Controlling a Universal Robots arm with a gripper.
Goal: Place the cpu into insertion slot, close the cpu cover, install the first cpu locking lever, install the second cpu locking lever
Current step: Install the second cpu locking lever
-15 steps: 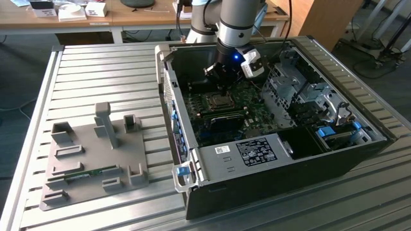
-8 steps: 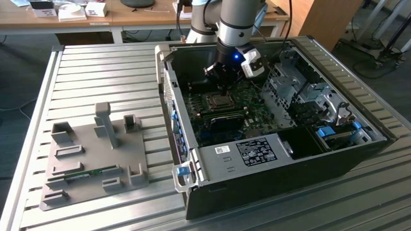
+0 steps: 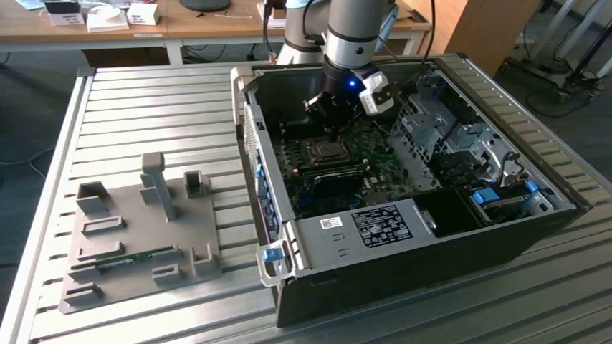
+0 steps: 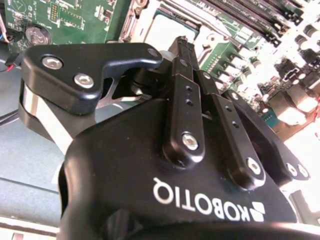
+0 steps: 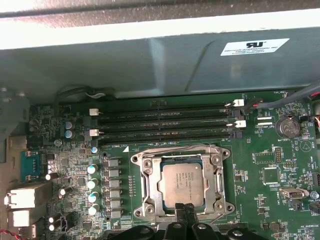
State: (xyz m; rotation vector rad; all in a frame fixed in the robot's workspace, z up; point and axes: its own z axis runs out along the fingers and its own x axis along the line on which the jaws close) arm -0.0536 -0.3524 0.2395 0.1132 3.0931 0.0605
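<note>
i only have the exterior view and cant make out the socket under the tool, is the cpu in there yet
Observer: Yes. In the first wrist view the cpu sits flat on the green circuit board, metal top up.
Operator: cover up or down
Observer: Down. The cpu cover lies flat around the chip, which shows through its window.
Operator: and where exactly is the tool
Observer: The tool is shut, at the cover's edge farthest from the long black memory slots.
</note>
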